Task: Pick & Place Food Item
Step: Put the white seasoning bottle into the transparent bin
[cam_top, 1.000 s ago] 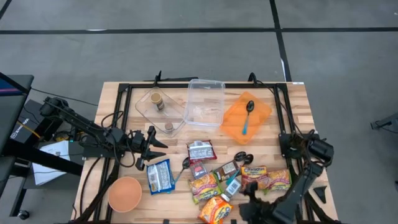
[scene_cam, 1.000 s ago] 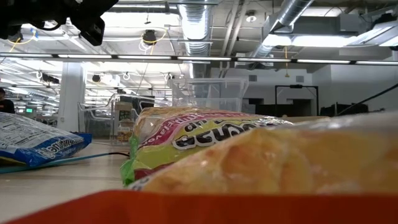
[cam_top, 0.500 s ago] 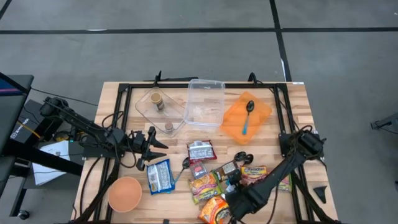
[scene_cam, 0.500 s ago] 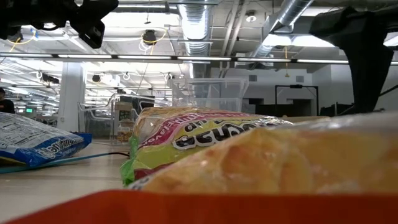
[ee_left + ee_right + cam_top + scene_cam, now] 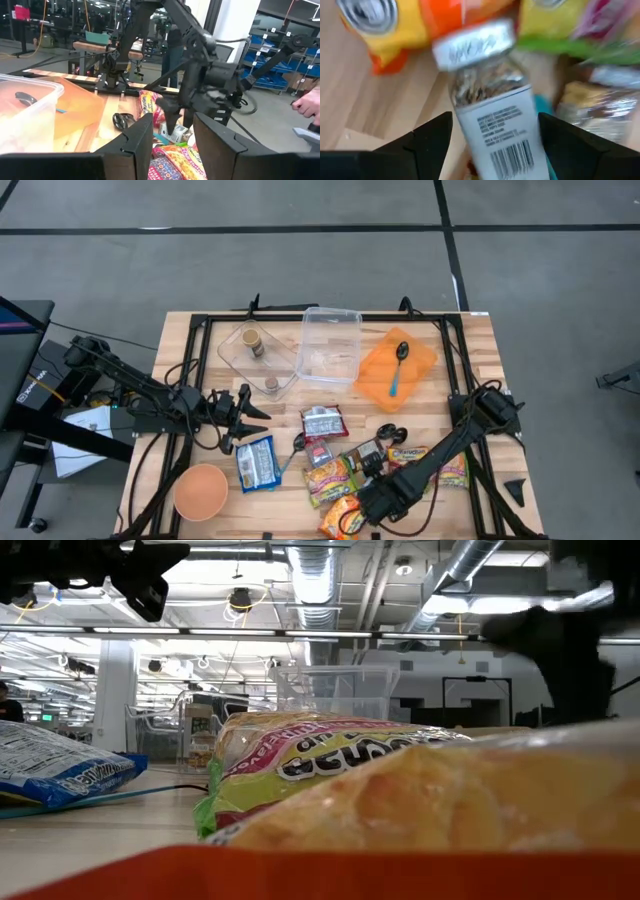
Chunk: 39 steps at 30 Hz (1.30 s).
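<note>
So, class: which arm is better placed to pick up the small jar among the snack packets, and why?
The right. Its gripper hangs open directly over the jar, fingers either side. The left gripper waits beyond the blue packet.

You are looking at two matte black arms built of slim tubular links and chunky rounded joints. Black cables trail along the left arm [image 5: 130, 385]. The right arm [image 5: 470, 430] matches it. Each wrist ends in flat, angular dark fingers [image 5: 132, 142].
</note>
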Motion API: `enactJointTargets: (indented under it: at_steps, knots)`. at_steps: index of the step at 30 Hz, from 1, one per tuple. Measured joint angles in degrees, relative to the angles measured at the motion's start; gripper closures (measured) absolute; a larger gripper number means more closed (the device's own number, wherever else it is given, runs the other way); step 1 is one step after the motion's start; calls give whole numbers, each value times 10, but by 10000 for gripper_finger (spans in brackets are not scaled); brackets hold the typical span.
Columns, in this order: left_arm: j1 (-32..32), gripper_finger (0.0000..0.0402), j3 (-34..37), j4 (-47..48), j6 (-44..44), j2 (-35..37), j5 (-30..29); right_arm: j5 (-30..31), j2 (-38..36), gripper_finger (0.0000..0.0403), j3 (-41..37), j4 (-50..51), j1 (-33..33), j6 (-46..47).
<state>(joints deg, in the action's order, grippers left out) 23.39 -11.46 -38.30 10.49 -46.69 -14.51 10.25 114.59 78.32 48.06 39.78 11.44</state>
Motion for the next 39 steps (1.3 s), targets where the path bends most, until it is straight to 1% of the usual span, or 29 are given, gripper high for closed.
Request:
enactJointTargets:
  at_steps: [4,10,13,17,21,23,26,28,30,33,36,39]
  knots:
    - [0,266,0,0,0,0,0,-10,-1,117,-30,-14,-1,8]
    - [0,266,0,0,-8,0,0,-11,-2,122,-33,-14,-1,22]
    - [0,266,0,0,-7,0,0,-13,-2,144,-34,-11,-1,36]
    - [0,266,0,0,-6,0,0,-13,-2,209,-34,-4,0,69]
    - [0,266,0,-2,-7,-2,0,-14,-14,210,-38,2,0,108]
    - [0,266,0,-3,-13,-10,0,-12,-31,210,-39,4,0,131]
    - [0,266,0,-8,-39,-33,0,21,-66,210,-37,-2,0,161]
    - [0,266,0,-18,-68,-56,0,56,-90,210,-37,-8,0,178]
    - [0,266,0,-51,-90,-89,-6,94,-116,210,-37,-23,-1,190]
    - [0,264,-1,-120,-128,-147,-32,148,-148,210,-36,-63,-5,195]
    - [0,253,-27,-163,-164,-205,-53,177,-169,210,-36,-105,-13,185]
    - [2,230,-76,-163,-192,-260,-57,197,-180,210,-36,-142,-21,159]
